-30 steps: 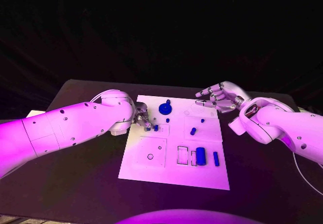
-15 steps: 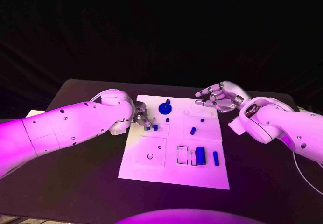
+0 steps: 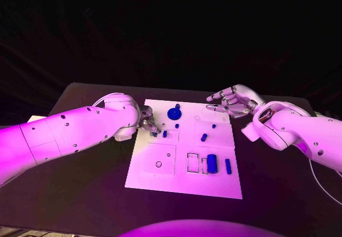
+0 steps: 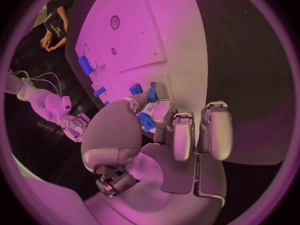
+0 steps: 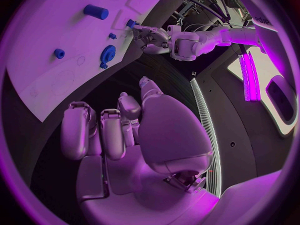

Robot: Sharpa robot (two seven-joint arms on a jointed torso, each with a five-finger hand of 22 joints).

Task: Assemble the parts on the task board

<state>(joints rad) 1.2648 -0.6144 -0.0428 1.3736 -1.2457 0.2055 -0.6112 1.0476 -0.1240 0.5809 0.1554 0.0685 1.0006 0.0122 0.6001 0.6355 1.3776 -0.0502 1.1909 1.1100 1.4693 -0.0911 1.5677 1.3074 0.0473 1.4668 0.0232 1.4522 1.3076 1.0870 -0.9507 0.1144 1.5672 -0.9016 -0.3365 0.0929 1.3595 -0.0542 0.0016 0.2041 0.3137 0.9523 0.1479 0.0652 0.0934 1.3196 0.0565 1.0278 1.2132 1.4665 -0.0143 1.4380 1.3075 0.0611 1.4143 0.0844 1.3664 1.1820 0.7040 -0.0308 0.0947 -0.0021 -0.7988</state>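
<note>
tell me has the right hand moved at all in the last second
No. In the head view the right hand hovers off the far right corner of the task board, at the same spot against that corner as before, fingers curled and holding nothing.

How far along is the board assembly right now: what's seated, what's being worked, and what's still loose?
The blue gear-like part appears seated near the far edge of the task board. The left hand pinches a small blue part at the board's left edge, apparently being placed. The right hand hovers empty beside the far right corner. A blue cylinder and slim bar still lie loose near the empty slots.
</note>
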